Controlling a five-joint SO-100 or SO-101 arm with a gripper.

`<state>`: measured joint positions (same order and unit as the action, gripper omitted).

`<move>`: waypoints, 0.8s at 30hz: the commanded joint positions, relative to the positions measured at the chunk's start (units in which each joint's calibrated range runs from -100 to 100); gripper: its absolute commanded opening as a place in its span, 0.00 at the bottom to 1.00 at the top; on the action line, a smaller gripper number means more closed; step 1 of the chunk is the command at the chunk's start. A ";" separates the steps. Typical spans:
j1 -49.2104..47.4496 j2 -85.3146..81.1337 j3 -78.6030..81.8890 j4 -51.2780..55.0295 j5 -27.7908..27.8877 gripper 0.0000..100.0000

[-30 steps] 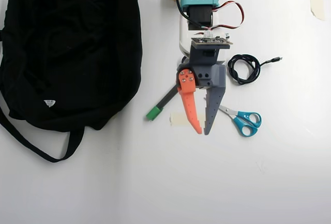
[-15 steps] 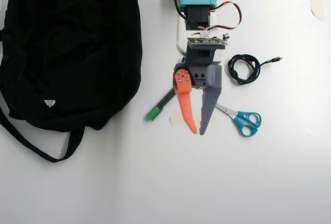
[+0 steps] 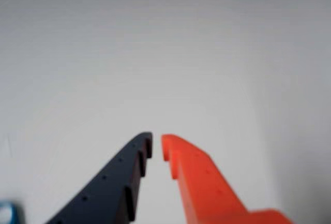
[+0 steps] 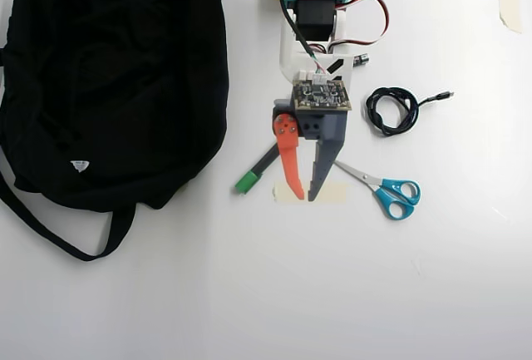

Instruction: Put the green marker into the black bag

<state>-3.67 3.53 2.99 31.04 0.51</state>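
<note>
Green marker (image 4: 257, 170) is seen lying flat on the white worktop (image 4: 266, 293) in the overhead view, slanted, with its bright green cap at the lower-left end and its dark barrel running up and to the right until it is hidden under the gripper's body. It is placed just to the left of the gripper (image 4: 303, 195), beside the orange finger and not between the two fingers. The gripper is shown pointing down the picture, with the orange finger on the left and the dark grey finger on the right; the tips are brought nearly together, a narrow gap is left between them, and nothing is held. In the wrist view the same small gap is seen between the toothed tips of the gripper (image 3: 156, 146), and only bare, blurred worktop is seen beyond them. A strip of pale tape (image 4: 334, 193) is stuck to the worktop directly under the fingertips. The black bag (image 4: 108, 77) is spread well to the left of the gripper, with a small white label on it and its strap looping below. Blue-handled scissors (image 4: 386, 190) are laid just to the right of the gripper, and a coiled black cable (image 4: 392, 110) is set further right, above the scissors.
</note>
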 commanded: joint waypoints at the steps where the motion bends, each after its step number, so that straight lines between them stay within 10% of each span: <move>1: -0.14 -1.70 -3.53 7.72 -0.20 0.02; 24: 3.60 -1.70 -11.43 44.49 -6.81 0.02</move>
<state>0.22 3.53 -5.27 72.69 -4.03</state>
